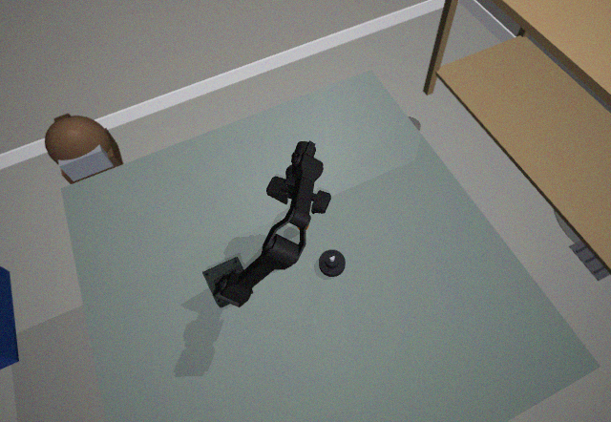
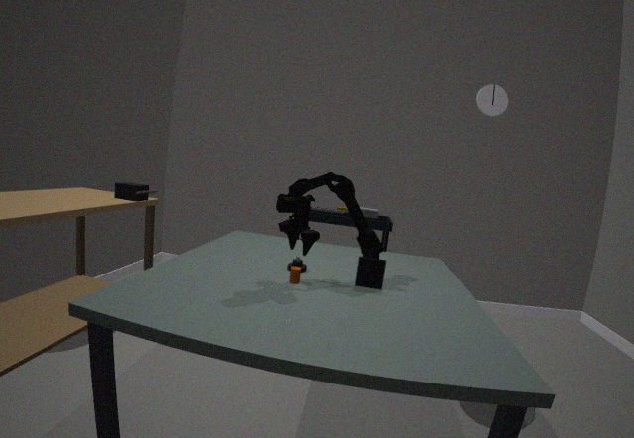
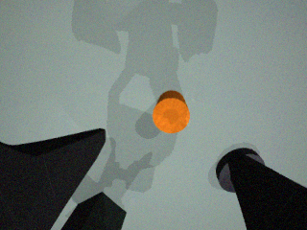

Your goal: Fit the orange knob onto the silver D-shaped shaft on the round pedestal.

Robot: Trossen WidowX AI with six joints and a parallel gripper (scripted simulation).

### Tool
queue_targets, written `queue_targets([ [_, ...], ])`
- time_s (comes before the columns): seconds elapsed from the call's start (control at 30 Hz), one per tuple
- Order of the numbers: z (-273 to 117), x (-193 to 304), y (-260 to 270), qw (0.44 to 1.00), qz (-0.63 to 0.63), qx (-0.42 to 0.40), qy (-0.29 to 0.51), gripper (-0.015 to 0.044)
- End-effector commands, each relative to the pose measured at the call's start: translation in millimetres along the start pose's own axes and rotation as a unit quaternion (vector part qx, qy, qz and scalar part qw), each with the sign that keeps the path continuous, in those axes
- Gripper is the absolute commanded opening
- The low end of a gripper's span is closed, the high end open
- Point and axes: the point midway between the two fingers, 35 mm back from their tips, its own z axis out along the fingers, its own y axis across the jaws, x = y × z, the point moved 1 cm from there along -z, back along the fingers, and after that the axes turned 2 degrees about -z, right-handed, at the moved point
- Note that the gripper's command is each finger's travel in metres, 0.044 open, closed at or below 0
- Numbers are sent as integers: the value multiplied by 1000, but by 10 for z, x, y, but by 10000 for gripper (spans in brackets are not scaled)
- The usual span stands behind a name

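The orange knob [image 2: 295,274] [image 3: 171,116] stands upright on the table, its closed top showing in the wrist view; its underside is hidden. The round dark pedestal [image 1: 331,263] [image 2: 303,268] [image 3: 225,179] stands beside it, with the silver shaft [image 1: 331,258] pointing up and bare. In the wrist view the right finger covers much of the pedestal. My gripper [image 1: 301,195] [image 2: 298,250] [image 3: 168,146] is open and empty, pointing down well above the knob and pedestal. In the top view the arm hides nearly all of the knob.
The arm's base [image 1: 222,279] [image 2: 369,273] is fixed on the pale green table [image 1: 394,308] [image 2: 358,331], a short way from the pedestal. A wooden shelf table [image 1: 542,112] [image 2: 46,202] stands beyond the table's edge. A brown rounded object [image 1: 76,136] is off another edge.
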Motion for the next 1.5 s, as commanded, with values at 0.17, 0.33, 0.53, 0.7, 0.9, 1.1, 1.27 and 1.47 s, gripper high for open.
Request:
queue_targets([
  [0.17, 6, -10, -13, 960, 279, 3, -3, 440],
  [0.33, 6, -10, -7, 960, 279, 3, -3, 440],
  [0.53, 32, -12, -8, 960, 279, 3, -3, 440],
  [0.7, 330, -10, -12, 960, 280, 4, -3, 440],
  [0.9, 469, 1, -22, 960, 280, 4, -2, 440],
  [1.1, 505, -1, -24, 960, 280, 4, -3, 440],
  [1.27, 588, -9, -26, 960, 280, 4, -3, 440],
  [1.47, 686, -15, -29, 960, 280, 4, -3, 440],
])
